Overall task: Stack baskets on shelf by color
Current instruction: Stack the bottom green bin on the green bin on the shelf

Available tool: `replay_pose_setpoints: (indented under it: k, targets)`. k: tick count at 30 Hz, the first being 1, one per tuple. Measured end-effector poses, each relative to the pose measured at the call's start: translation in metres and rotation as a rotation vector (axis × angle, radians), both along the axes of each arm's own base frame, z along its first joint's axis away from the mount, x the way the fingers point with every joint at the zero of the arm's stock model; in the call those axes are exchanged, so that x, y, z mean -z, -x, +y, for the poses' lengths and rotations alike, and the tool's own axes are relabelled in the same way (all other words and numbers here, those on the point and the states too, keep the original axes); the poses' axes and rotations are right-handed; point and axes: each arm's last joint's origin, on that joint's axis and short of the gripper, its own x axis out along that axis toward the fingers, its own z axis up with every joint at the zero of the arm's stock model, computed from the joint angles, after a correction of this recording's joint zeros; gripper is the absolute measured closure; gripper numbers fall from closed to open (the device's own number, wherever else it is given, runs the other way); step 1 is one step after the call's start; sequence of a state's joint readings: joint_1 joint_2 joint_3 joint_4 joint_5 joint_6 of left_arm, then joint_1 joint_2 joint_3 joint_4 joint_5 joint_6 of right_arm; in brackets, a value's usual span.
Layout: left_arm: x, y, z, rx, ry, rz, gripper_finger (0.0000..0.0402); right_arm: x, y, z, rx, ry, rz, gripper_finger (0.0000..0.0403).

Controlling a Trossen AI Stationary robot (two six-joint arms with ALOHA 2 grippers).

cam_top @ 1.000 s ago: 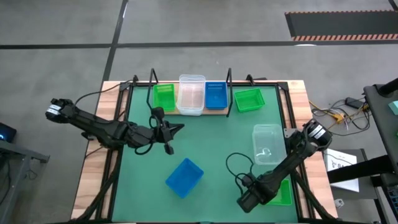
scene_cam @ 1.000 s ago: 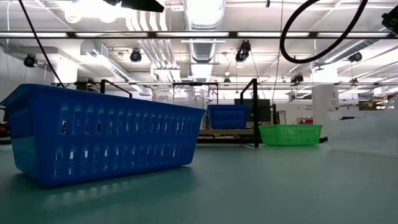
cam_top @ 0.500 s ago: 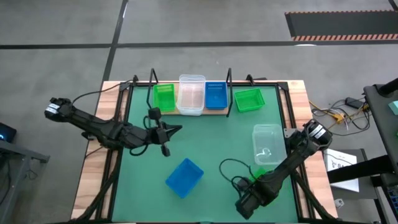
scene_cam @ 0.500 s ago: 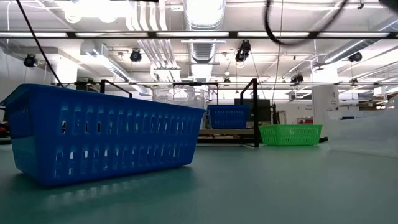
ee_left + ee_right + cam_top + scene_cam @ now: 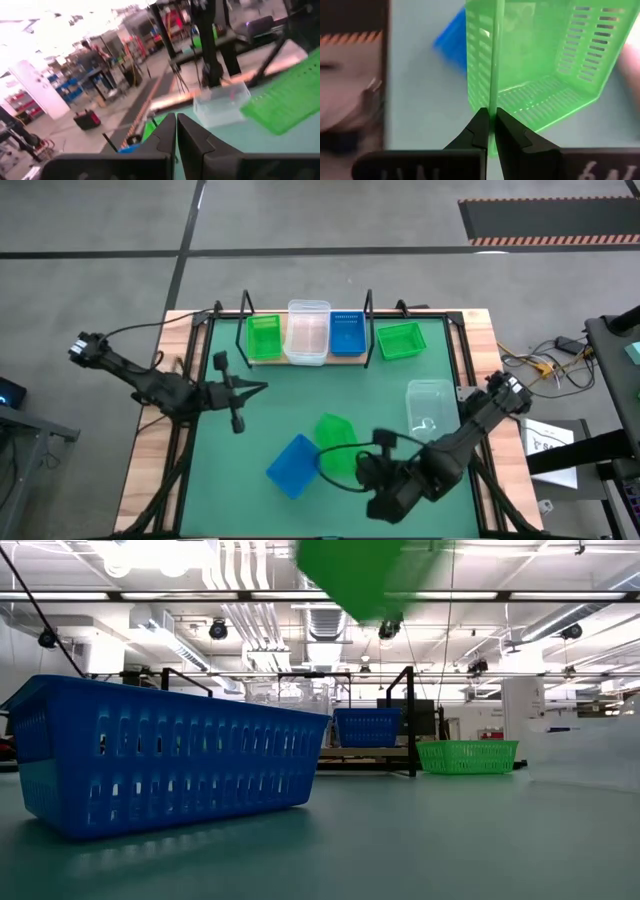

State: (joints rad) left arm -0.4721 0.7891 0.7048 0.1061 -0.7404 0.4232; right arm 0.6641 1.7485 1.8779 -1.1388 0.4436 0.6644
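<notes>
Now the right gripper (image 5: 490, 122) pinches the green basket's (image 5: 337, 442) rim, holding it up beside the blue basket (image 5: 295, 464). The left gripper's (image 5: 262, 387) fingers are pressed together.

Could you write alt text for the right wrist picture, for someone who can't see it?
A pincer is shut on the rim of a green basket, holding it above the table. A blue basket shows behind it.
</notes>
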Motion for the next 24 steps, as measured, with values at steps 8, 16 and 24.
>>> replay_pose_setpoints:
  k: [8,16,24]
  targets:
    - [0.005,0.021,0.01,-0.004,0.002,-0.129,0.0402,-0.029,-0.039,-0.061,0.066,0.36,-0.159,0.0391]
    - [0.006,0.034,0.017,-0.008,0.001,-0.172,0.0402,-0.02,-0.091,-0.153,0.022,0.514,-0.148,0.0391]
    - [0.007,0.039,0.019,-0.011,-0.025,-0.176,0.0402,-0.016,-0.125,-0.241,-0.017,0.356,-0.401,0.0391]
